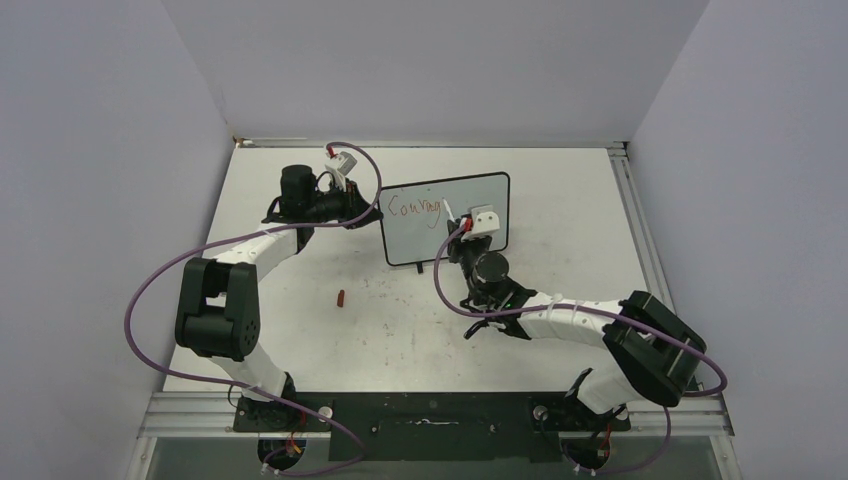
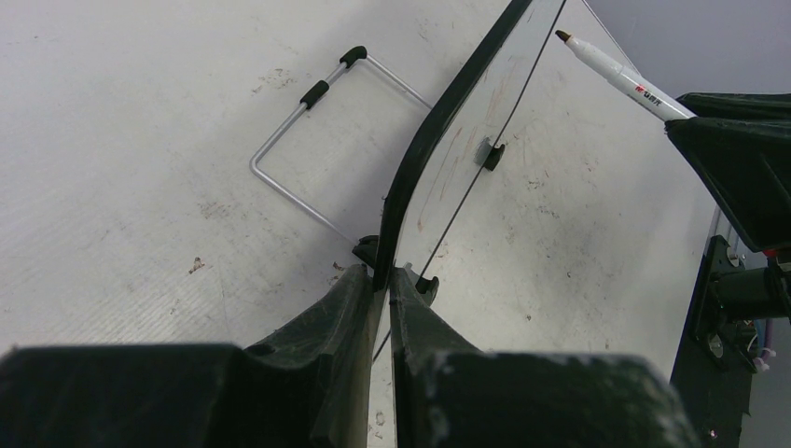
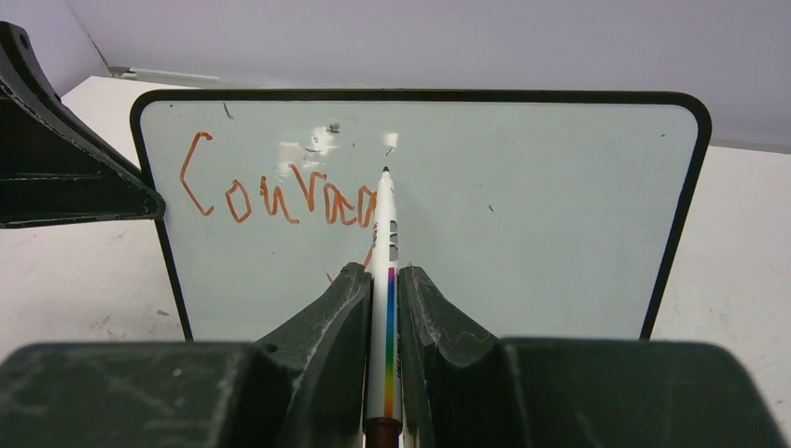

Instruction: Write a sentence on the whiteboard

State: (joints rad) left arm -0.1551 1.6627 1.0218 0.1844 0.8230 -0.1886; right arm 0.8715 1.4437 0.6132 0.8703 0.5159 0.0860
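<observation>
Whiteboard (image 1: 445, 220) stands upright toward the far middle of the surface (image 1: 560, 330), its written face turned toward my two arms and its black frame running all round the glossy white. My left hand (image 2: 384, 280) has its two fingers pressed together on the board's left edge, one finger on the front face and one on the back, so the frame is pinched between them partway up that side. My right hand (image 3: 382, 280) is in front of the board, fingers closed tight on a marker (image 3: 384, 233), a white barrel with a rainbow stripe, which points up and away from me at the board's face. Its dark tip sits just above and to the right of the last letters; I cannot tell whether it touches the board or hangs just off it. The sentence (image 3: 270, 196) so far is one line of thin orange-red handwriting in the upper left part of the board, reading "Coura" and then a letter or so half hidden behind the marker. Behind the board, seen from my left wrist, a bent wire stand (image 2: 308, 140) with two black sleeves lies flat on the surface. In front of the board and to its left, well apart from both hands, a small red piece (image 1: 341, 297) lies on the surface.
</observation>
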